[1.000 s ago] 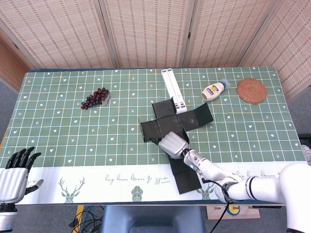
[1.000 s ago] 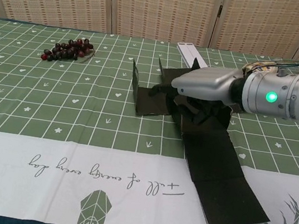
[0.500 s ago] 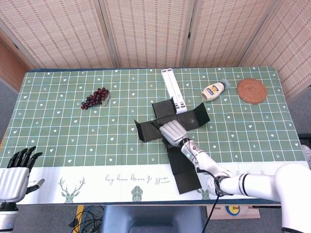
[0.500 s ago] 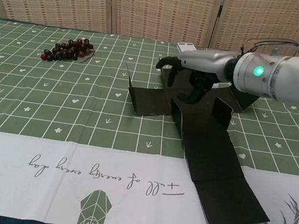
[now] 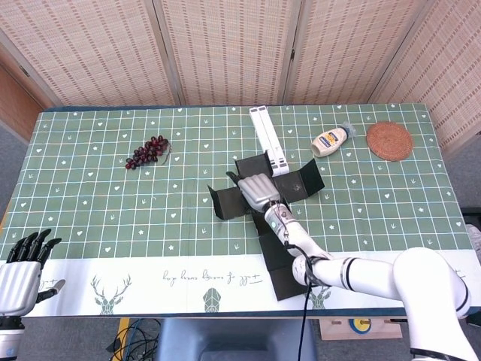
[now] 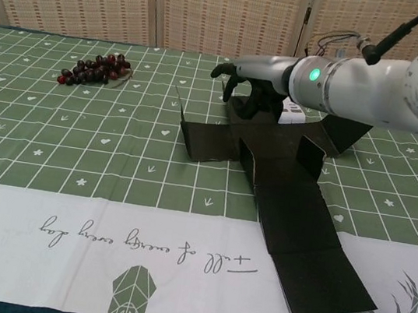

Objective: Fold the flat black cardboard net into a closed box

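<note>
Head view: right hand [image 5: 256,189] has moved from the near part of the black cardboard net [image 5: 272,218] up to its far panel, near the table's [image 5: 90,203] middle, fingers curled over it; actual grip unclear. Left flap now stands up. Left hand [image 5: 21,272] idle at the near-left corner, fingers spread.

Chest view: right hand [image 6: 246,79] hovers over the far flap, fingers hooked down. Net [image 6: 294,216] only partly raised, long strip flat toward the near edge. Folding barely started.
</note>
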`<state>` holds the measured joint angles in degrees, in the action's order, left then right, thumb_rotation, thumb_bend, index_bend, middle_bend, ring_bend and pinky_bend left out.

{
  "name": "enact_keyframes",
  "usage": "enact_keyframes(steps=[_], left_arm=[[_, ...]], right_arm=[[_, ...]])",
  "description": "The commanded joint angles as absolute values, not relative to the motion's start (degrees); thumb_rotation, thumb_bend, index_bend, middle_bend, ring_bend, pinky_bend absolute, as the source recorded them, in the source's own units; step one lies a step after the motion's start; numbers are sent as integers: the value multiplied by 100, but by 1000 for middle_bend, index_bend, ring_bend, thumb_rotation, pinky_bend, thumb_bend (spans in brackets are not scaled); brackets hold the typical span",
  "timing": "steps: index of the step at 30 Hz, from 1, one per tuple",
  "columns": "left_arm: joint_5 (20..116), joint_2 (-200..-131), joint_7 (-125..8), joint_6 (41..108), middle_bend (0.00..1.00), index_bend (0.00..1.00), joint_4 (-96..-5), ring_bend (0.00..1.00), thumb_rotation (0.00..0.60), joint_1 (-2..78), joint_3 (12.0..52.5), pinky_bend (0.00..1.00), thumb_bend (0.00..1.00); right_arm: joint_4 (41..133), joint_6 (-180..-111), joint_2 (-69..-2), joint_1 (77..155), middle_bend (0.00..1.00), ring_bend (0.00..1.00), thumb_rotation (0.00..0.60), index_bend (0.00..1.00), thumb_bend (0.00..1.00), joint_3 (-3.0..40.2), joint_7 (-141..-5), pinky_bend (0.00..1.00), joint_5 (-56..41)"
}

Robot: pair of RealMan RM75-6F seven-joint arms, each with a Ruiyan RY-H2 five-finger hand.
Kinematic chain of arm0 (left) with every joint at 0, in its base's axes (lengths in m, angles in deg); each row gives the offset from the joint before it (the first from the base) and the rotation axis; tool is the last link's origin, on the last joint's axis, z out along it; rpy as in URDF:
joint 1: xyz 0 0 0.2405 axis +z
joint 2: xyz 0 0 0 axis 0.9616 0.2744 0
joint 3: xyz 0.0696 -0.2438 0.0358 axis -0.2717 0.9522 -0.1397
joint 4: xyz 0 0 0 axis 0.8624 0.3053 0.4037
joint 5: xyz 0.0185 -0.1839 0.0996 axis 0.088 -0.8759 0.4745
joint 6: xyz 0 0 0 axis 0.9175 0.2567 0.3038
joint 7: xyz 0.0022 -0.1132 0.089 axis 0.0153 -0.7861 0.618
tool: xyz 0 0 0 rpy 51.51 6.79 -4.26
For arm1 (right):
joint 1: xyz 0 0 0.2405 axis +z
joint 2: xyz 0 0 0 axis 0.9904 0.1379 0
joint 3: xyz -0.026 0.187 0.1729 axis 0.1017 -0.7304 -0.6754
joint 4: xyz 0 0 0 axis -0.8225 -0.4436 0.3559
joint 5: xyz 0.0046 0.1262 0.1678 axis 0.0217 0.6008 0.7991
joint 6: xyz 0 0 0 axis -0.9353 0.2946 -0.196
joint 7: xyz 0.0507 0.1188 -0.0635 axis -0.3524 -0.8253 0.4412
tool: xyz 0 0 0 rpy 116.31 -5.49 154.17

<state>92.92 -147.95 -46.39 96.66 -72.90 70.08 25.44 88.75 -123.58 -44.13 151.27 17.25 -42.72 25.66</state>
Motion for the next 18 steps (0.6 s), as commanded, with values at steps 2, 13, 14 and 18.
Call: enact_keyframes(steps=[2, 13, 14, 18], left_arm=[[9286, -14805, -4653, 9663, 116, 204, -7275, 90, 600, 7016, 2537, 119, 119], [9280, -14821, -4643, 9650, 116, 204, -7263, 90, 600, 7031, 2517, 120, 120], [9270, -14818, -4642, 9653, 116, 204, -7266, 90, 600, 7041, 2511, 120, 119], [9247, -14803, -4630, 9664, 116, 204, -7278, 90, 600, 7066, 2503, 119, 119]], right_arm=[[8727, -12483, -4500, 15239, 182, 816, 600, 0, 773, 1616, -4175, 1000, 2951], [7868, -12080, -4905, 15646, 147, 815, 600, 0, 823, 1775, -3610, 1000, 4230], [7744, -12018, -4967, 15686, 146, 815, 600, 0, 827, 1799, -3555, 1000, 4356], [7336, -11773, -5187, 15832, 146, 815, 600, 0, 833, 1891, -3363, 1000, 4699]])
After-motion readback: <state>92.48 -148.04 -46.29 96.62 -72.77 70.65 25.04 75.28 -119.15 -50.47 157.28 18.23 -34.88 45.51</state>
